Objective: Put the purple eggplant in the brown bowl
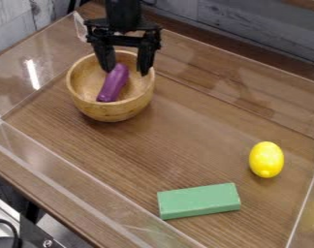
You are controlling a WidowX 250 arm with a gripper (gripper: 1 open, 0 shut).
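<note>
Since the eggplant (113, 83) lies in the bowl (110, 108), the claw (126, 66), spread wide above, needs only to retreat upward. The finger on the picture's left is nearest the eggplant's upper end.

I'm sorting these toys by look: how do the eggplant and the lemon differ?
The purple eggplant is long and slim, while the yellow lemon is short and rounded. The eggplant is dark purple; the lemon is bright yellow. The eggplant lies inside the brown bowl, whereas the lemon sits directly on the wooden table. Both are small, and neither is held by the fingers.
</note>
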